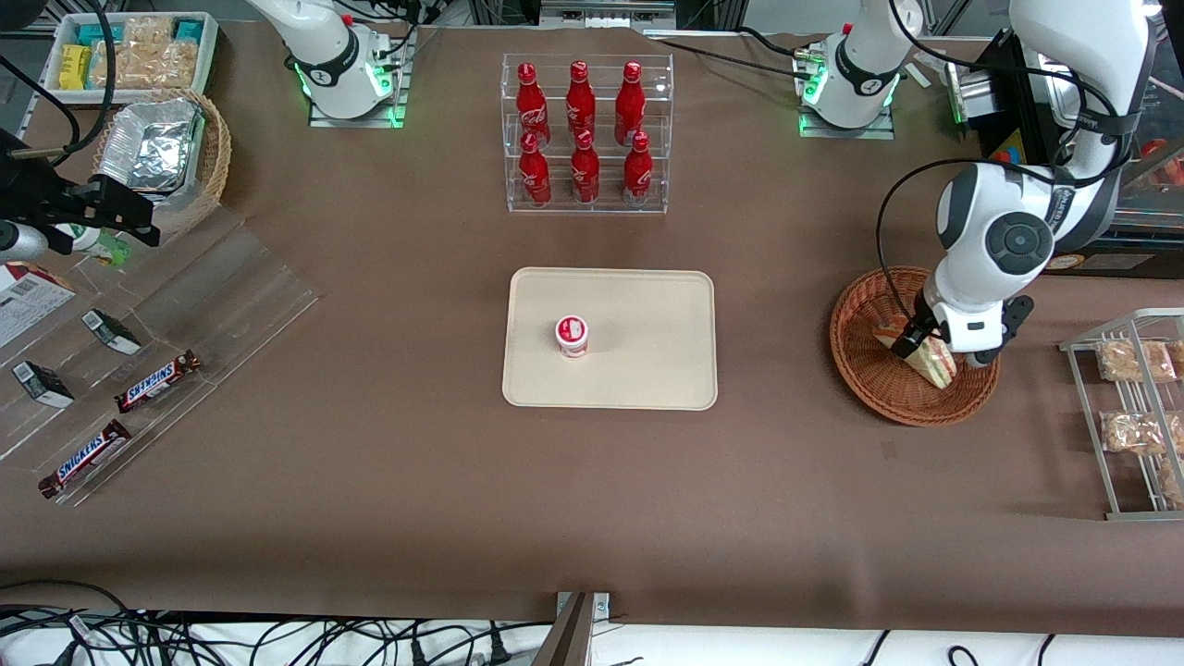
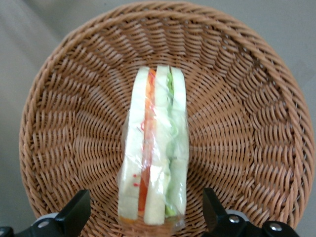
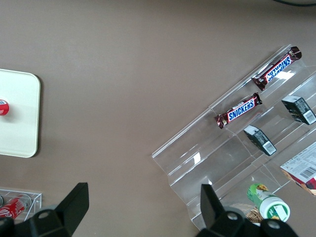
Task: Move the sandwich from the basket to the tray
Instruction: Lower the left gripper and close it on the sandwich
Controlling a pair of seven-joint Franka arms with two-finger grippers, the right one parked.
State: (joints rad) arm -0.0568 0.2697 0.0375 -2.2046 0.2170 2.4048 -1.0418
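The sandwich [image 2: 155, 148], a clear-wrapped wedge of white bread with orange-red and green filling, lies in the round reddish-brown wicker basket [image 2: 237, 123]. My left gripper [image 2: 145, 202] is lowered over it, open, with one black finger on each side of the wedge's wide end and a gap to both. In the front view the gripper [image 1: 948, 350] hangs in the basket [image 1: 888, 407] and partly covers the sandwich [image 1: 932, 363]. The cream tray [image 1: 647, 314] lies flat mid-table, toward the parked arm from the basket.
A small red-and-white cup [image 1: 572, 335] stands on the tray. An acrylic rack of red bottles [image 1: 585, 134] stands farther from the front camera than the tray. A wire rack with snack bags [image 1: 1133, 407] sits beside the basket. Snickers bars [image 1: 157, 381] lie at the parked arm's end.
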